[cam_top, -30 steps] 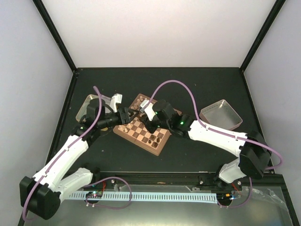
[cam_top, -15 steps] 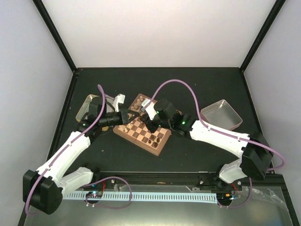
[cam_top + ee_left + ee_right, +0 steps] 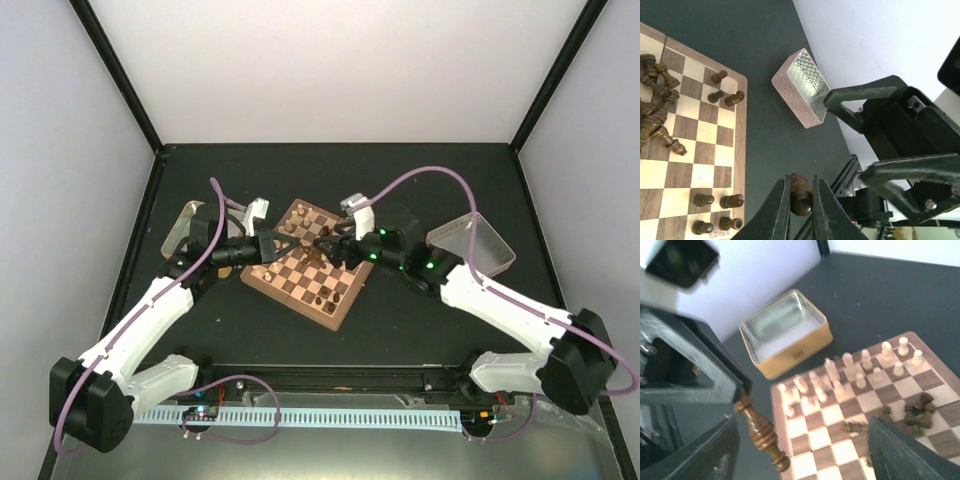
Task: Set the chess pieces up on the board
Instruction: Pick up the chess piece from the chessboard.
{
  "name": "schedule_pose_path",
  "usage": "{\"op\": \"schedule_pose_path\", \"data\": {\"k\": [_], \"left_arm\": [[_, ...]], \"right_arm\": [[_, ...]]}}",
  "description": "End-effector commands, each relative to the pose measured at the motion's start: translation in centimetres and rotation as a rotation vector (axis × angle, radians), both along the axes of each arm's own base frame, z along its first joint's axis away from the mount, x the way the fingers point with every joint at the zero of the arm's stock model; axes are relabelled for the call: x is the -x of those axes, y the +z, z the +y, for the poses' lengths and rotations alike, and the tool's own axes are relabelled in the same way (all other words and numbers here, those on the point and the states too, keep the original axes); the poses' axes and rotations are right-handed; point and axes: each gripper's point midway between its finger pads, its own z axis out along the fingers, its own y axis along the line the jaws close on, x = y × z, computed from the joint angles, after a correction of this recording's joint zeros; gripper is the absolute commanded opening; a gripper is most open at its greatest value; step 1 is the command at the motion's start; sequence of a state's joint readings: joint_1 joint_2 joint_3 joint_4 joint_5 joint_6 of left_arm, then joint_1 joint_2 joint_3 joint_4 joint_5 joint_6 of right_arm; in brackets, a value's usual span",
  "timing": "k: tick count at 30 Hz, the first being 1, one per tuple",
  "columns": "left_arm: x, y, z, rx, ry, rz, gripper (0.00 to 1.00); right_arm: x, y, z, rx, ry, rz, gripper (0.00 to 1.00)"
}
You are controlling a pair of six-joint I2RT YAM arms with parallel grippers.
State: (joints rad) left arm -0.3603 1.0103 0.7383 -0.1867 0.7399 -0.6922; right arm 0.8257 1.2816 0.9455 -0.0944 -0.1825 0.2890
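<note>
Left gripper (image 3: 800,200) is clamped tight on a dark brown piece (image 3: 800,194), which points lengthwise out from its fingertips, tilted well over. In the overhead view this gripper reaches in over the left side of the board (image 3: 290,300), tip to tip with the right gripper (image 3: 325,243). The right gripper has its fingers spread wide and nothing between them. Seen from the right wrist, the held piece hangs by its top from the left gripper's fingertip, clear of the board's surface near a corner. It is close in front of the right gripper's fingers.

On the board, the cream pieces (image 3: 855,370) stand loosely grouped along the side nearest the left-hand tray (image 3: 790,357), some in a row and some bunched. A heap of dark pieces (image 3: 655,110) lies tumbled near the middle squares. A few dark pieces stand upright along the opposite side (image 3: 715,200). The right-hand tray (image 3: 802,95) sits on the black table (image 3: 400,180), apart from the board.
</note>
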Motion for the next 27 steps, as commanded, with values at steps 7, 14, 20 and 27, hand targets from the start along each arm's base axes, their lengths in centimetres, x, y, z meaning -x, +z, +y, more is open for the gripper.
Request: {"op": "schedule_pose_path", "data": {"k": [7, 14, 20, 27], "left_arm": [[-0.6, 7.0, -1.3, 0.311, 0.021, 0.078, 0.02], [-0.6, 9.0, -1.4, 0.491, 0.022, 0.182, 0.02], [-0.4, 9.4, -1.4, 0.516, 0.018, 0.197, 0.02], [-0.4, 8.8, -1.3, 0.507, 0.027, 0.208, 0.02]], "right_arm": [[0.8, 6.6, -3.7, -0.706, -0.102, 0.326, 0.78], [2.7, 9.4, -1.8, -0.903, 0.108, 0.496, 0.7], [2.4, 9.7, -1.5, -0.964, 0.132, 0.533, 0.56], [2.1, 9.5, -1.6, -0.968, 0.105, 0.541, 0.31]]}}
